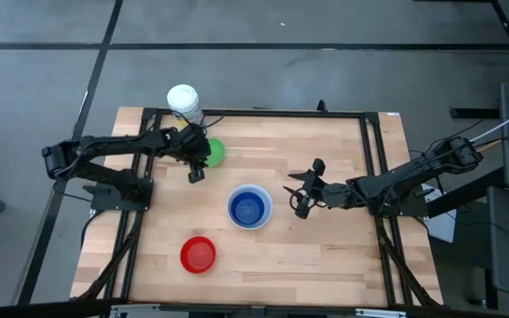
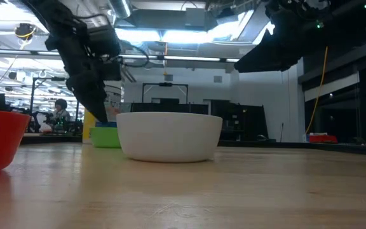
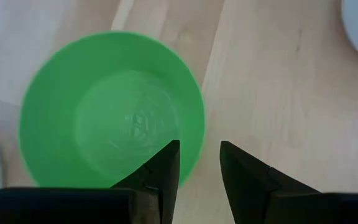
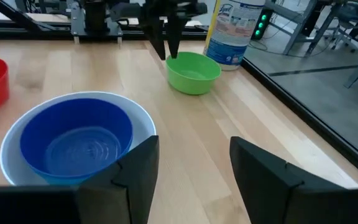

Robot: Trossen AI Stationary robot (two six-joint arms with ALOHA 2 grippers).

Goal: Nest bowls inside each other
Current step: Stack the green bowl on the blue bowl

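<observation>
The green bowl stands upright on the table at the far left, next to the canister. My left gripper is open above its rim, one finger over the inside and one outside; in the right wrist view the left gripper hangs just over that rim. Whether it touches, I cannot tell. The white bowl sits mid-table with a blue bowl nested in it. A red bowl stands near the front. My right gripper hovers open to the right of the white bowl.
A white-lidded canister with a blue and yellow label stands at the table's far edge, just behind the green bowl. Bare wood lies between the white bowl and the table's right edge.
</observation>
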